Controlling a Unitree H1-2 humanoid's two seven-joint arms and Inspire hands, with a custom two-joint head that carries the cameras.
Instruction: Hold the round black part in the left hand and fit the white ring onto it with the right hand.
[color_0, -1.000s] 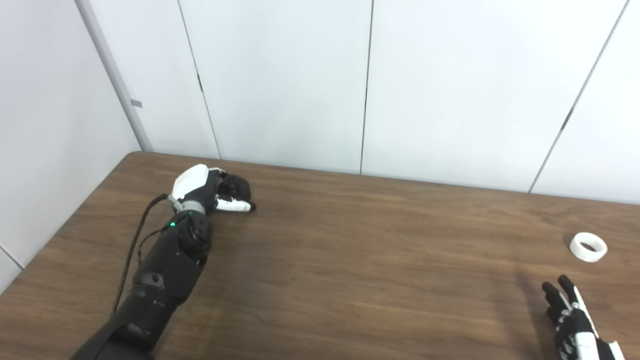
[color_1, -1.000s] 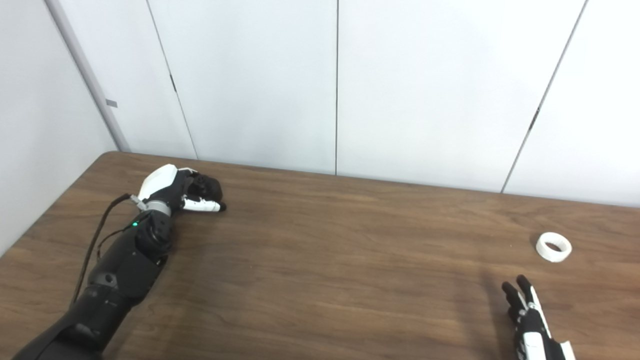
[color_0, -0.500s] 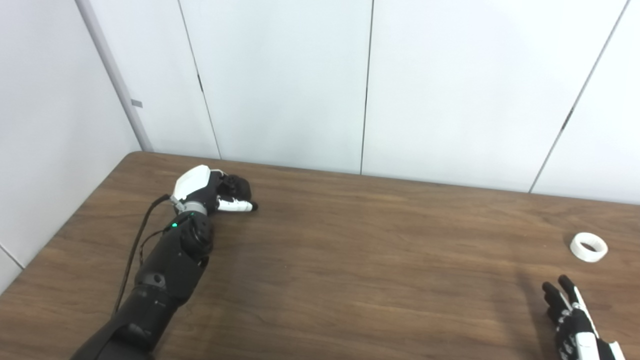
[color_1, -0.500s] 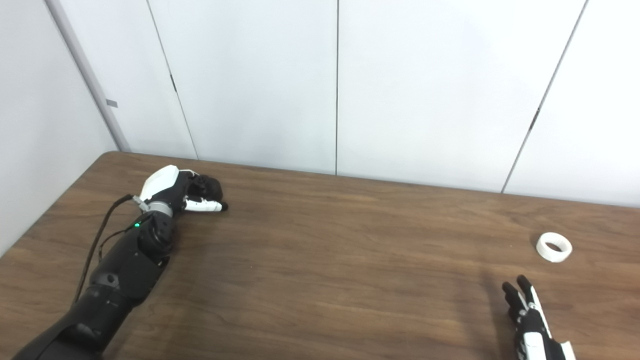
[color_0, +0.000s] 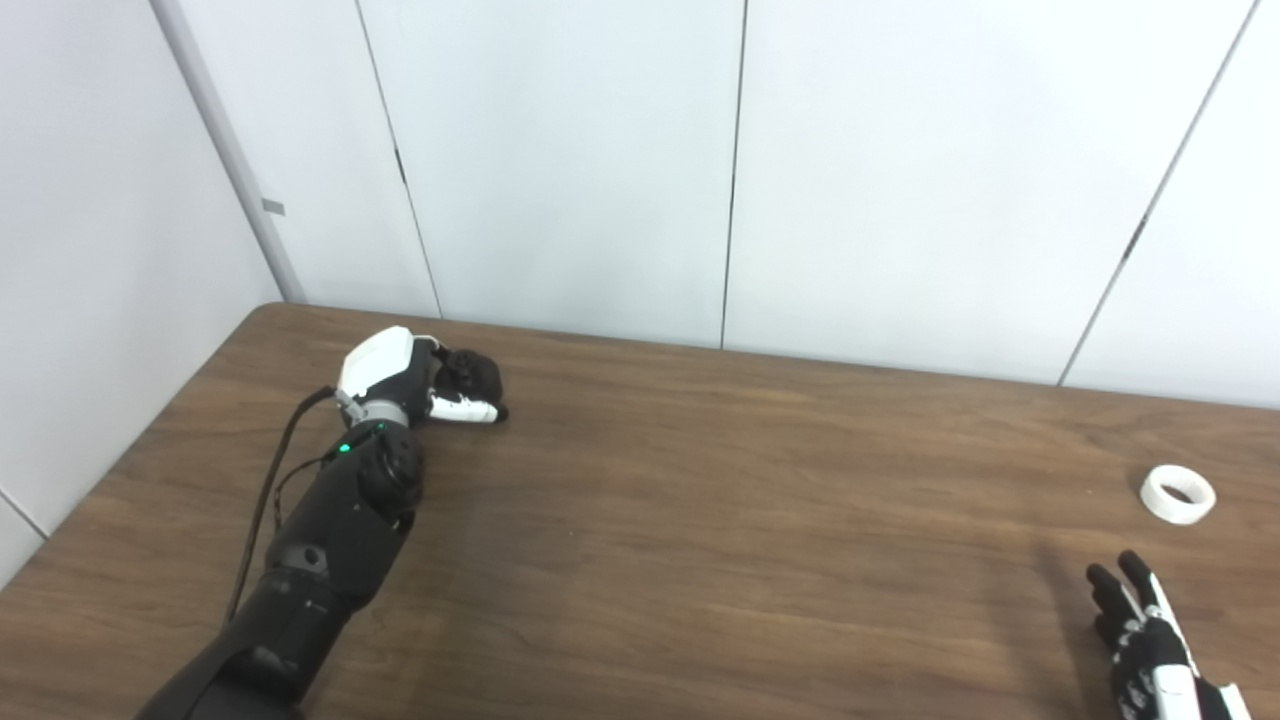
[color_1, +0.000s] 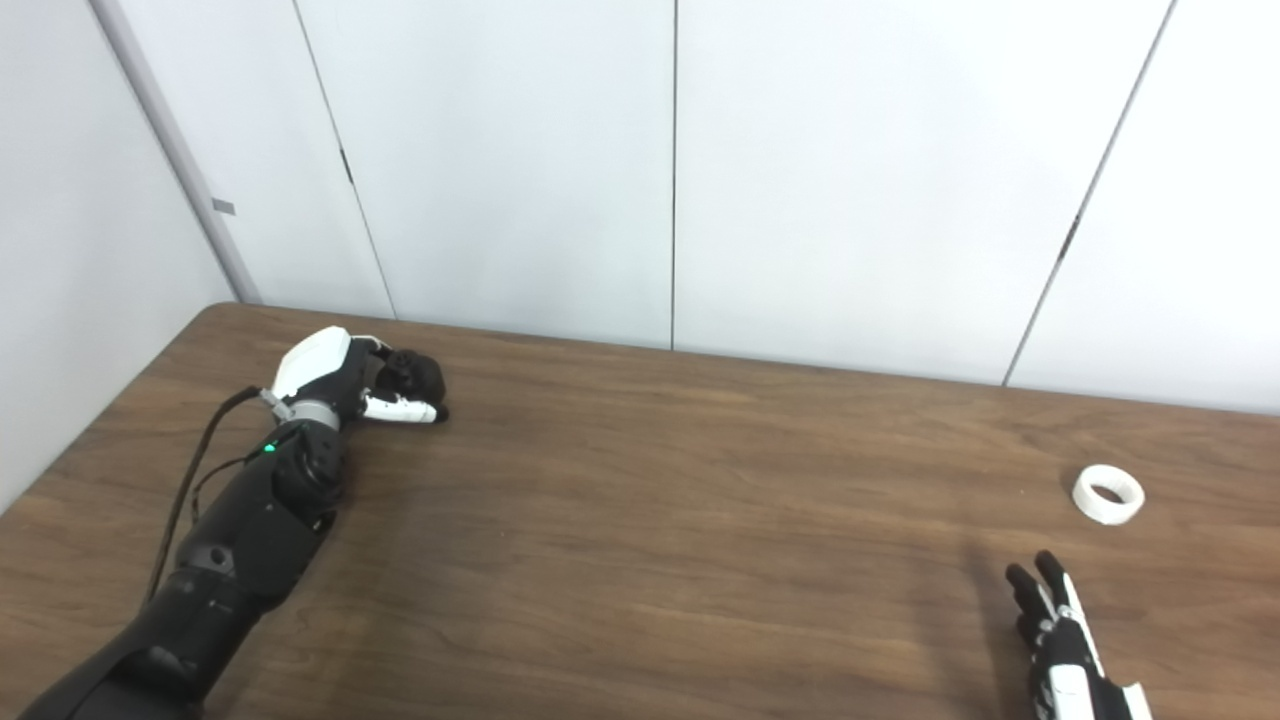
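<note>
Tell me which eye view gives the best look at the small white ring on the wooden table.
The right eye view, slightly: there the small white ring lies further in from the picture's right edge, its hole plainly open. The left eye view shows the same ring nearer that edge, equally unobstructed, beyond the right hand.

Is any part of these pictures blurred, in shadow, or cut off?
Left eye view: soft even light, a faint shadow on the brown wooden table; the small white ring looks slightly soft. Right eye view: the right hand is cut by the bottom edge.
</note>
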